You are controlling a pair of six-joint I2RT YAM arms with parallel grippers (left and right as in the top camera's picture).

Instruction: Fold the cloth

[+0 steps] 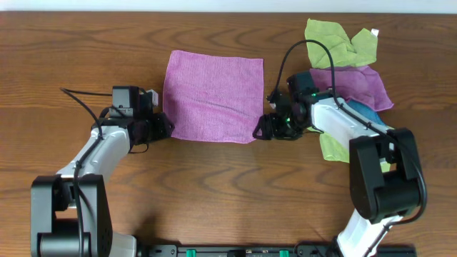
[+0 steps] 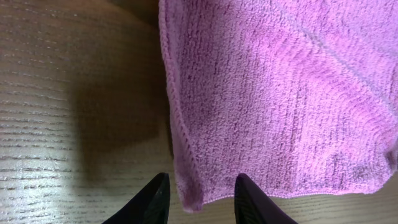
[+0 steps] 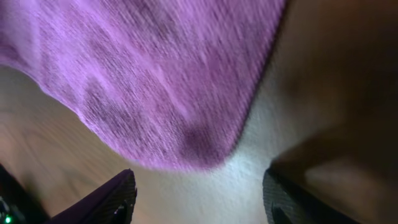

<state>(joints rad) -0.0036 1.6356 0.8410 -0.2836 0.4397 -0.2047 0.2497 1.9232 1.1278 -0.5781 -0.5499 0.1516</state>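
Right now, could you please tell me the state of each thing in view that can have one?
cloth: spread flat on the table, unfolded, not gripped.
left hand: open, fingers straddling the cloth's near-left corner.
right hand: open wide, just short of the cloth's near-right corner.
pile of other cloths: crumpled, overlapping, beside the right arm.

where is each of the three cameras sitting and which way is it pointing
Overhead: above the table, looking straight down on the cloth, both arms, a cloth pile.
Left wrist: low, facing the cloth's near-left corner; its open fingers show.
Right wrist: low, facing the near-right corner; wide-open fingers show.
All three share the cloth.
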